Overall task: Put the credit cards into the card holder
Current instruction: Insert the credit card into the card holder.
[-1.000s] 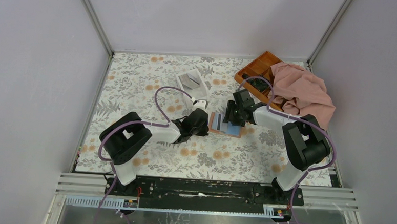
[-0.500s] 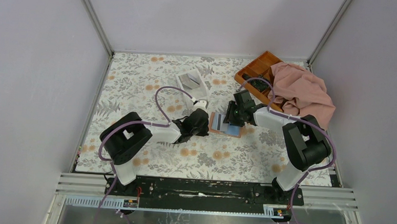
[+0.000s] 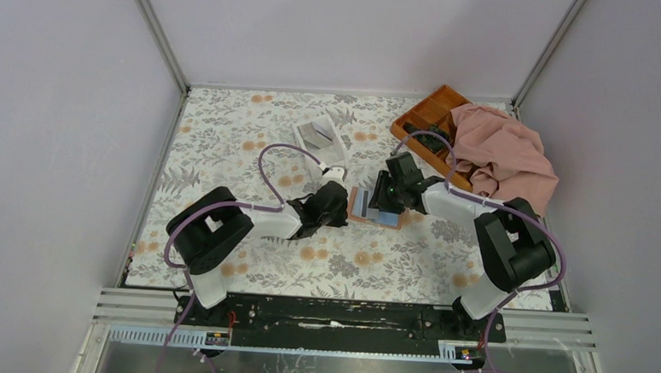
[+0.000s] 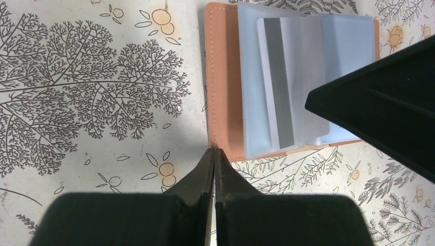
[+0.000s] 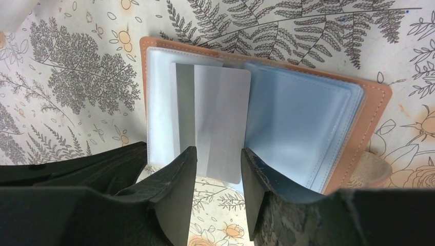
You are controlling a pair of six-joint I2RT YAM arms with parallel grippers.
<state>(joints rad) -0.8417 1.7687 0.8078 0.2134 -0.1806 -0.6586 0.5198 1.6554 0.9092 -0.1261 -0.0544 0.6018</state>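
Observation:
The card holder [image 5: 377, 118] lies open on the flowered table, tan leather with clear sleeves; it also shows in the top view [image 3: 398, 222] and the left wrist view [image 4: 220, 77]. One pale credit card [image 5: 218, 113] with a grey stripe sits partly in the left sleeve, its near edge sticking out. My right gripper [image 5: 218, 154] stands over that edge, jaws apart, one finger on each side of the card's middle. My left gripper [image 4: 214, 151] is shut on the holder's near corner. The right gripper's finger [image 4: 379, 107] covers part of the sleeves.
A white box [image 3: 317, 135] with flat grey pieces inside lies at the back centre. An orange compartment tray [image 3: 429, 115] stands at the back right, half under a pink cloth [image 3: 504, 157]. Grey walls close in the table on three sides.
The right gripper's jaws have narrowed somewhat and its wrist has shifted slightly left over the holder. The left arm has stayed still.

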